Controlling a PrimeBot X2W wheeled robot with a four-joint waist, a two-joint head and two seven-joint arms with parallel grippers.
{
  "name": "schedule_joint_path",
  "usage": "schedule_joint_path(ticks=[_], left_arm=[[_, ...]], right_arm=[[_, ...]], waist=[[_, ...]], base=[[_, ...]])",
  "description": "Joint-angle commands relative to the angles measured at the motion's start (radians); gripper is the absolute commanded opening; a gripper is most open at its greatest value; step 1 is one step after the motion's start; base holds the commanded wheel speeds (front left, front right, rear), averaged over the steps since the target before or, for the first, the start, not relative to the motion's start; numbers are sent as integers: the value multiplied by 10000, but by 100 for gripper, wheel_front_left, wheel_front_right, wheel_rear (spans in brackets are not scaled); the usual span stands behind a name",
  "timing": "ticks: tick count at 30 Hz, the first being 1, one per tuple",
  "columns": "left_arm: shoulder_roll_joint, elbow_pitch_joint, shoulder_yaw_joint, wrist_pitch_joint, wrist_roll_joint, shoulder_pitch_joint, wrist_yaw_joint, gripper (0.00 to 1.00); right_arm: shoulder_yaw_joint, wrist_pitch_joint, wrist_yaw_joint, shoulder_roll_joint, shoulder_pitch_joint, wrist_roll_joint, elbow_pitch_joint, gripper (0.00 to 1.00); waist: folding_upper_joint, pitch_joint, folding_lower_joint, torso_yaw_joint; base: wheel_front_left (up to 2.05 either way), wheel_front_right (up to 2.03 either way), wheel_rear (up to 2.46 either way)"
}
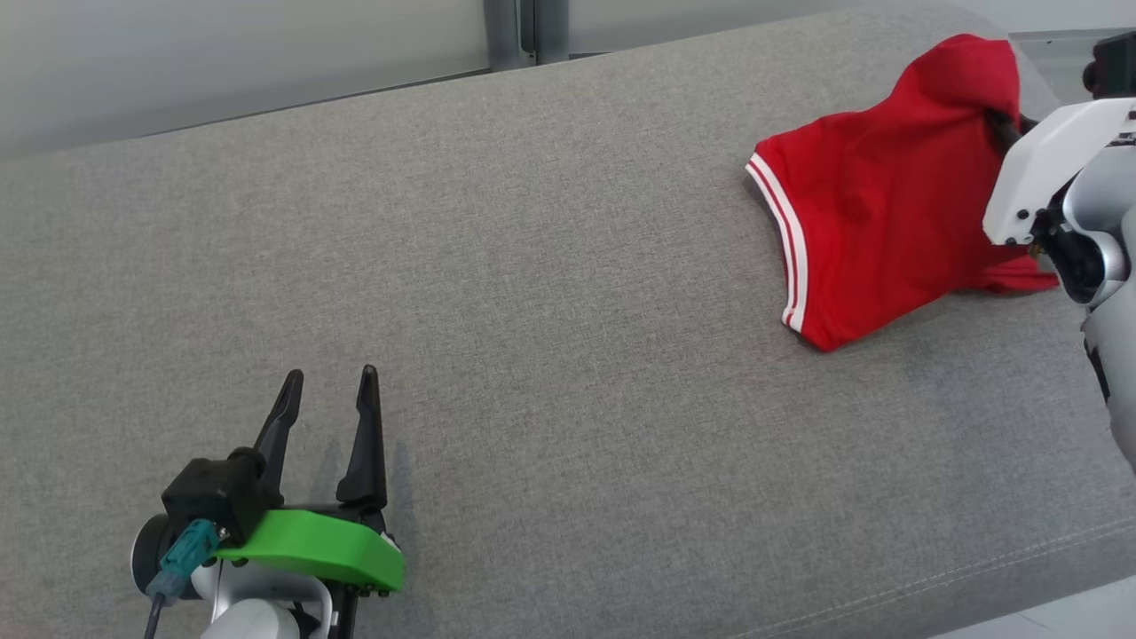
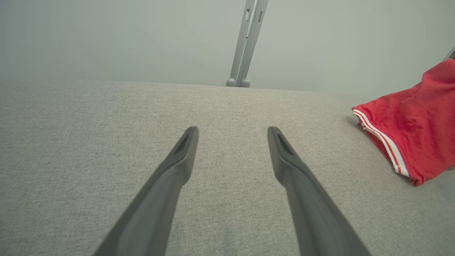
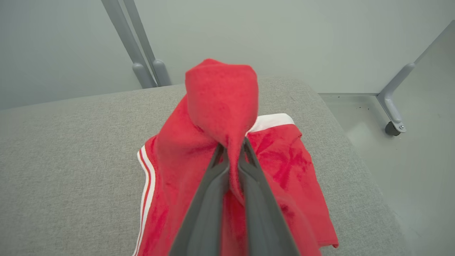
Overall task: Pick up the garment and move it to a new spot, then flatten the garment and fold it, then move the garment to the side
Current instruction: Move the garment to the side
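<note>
The garment (image 1: 874,213) is a red shirt with white stripes along one hem, at the far right of the grey cushion. My right gripper (image 3: 231,146) is shut on a fold of the garment (image 3: 220,96), which bunches up above the fingertips while the rest drapes down onto the cushion. From the head camera, the right gripper (image 1: 1001,124) pinches the cloth's upper right part. My left gripper (image 1: 328,382) rests open at the lower left, far from the cloth, with nothing between its fingers (image 2: 183,149). The garment's striped hem (image 2: 382,140) lies to their right.
The grey fabric cushion (image 1: 532,293) spans the whole scene, with a seam near its front right edge. Behind it stands a pale wall with a grey post (image 2: 245,46). Off the cushion's right end is bare floor with a castor leg (image 3: 392,103).
</note>
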Motion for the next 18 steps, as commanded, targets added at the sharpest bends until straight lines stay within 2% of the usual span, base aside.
schedule_joint_path(ticks=[1,12,18], left_arm=[[98,-31,35,18,108,-157,7,100],[437,-299,-92,461,360,-655,100,100],[595,-491,-176,713,557,-978,130,100]], right_arm=[[-107,-121,-13,-125,-141,-127,129,0],[-1522,-1205,-13,-660,-826,-1097,1781,0],[-2454,-2009,-13,-1090,-1264,-2373,2947,0]], waist=[[-1,121,0,58],[-1,976,0,458],[-1,1541,0,879]], base=[[0,0,0],[0,0,0],[0,0,0]])
